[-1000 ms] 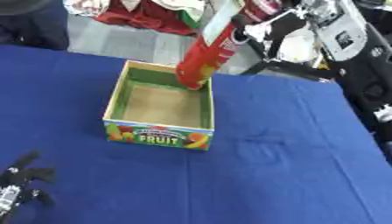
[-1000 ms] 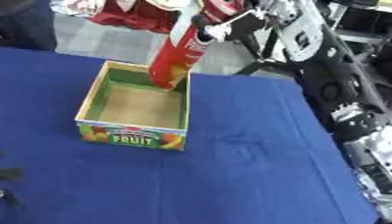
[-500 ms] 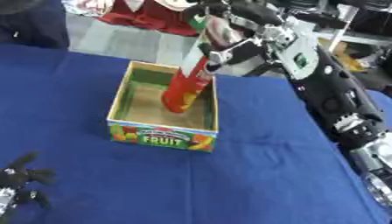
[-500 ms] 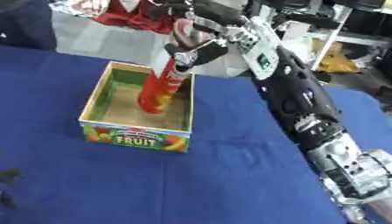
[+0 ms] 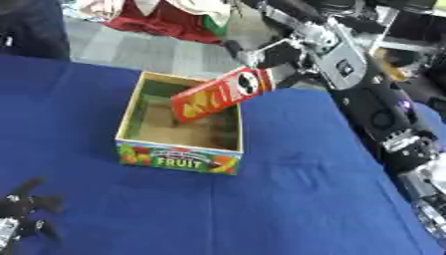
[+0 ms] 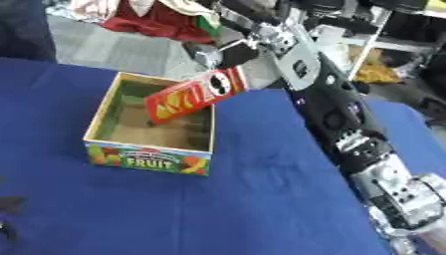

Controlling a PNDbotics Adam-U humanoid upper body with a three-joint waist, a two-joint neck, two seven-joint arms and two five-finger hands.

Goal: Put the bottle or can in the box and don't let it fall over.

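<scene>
Can: the red chip can (image 5: 222, 95) lies steeply tilted, nearly on its side, its lower end dipping into the box and its top end up at my right hand.
Can's lean: its body crosses over the box's right wall, so the lower part hangs inside and the capped end sticks out beyond the rim, toward my fingers.
My right hand (image 5: 277, 63): it sits at the can's top end, up and behind the far right corner of the box; my fingers look open and off that end, though they are blurred and I cannot make out each one.
My right arm (image 6: 335, 107): black and silver, it runs from my hand down along the right side of the table.
Box (image 5: 184, 160): an open cardboard box with green inner walls and a front panel reading FRUIT, standing below and to the left of my right hand on the blue cloth.
Box floor: brown and bare where it shows under the can.
My left hand (image 5: 19, 215): far from the can, at the lower left corner, resting open with its fingers spread upward.
Table (image 5: 287, 199): covered in blue cloth, wrinkled just right of the box.
Behind my right hand: a heap of red and pale fabric (image 5: 170, 22) on the grey floor beyond the table's far edge.
</scene>
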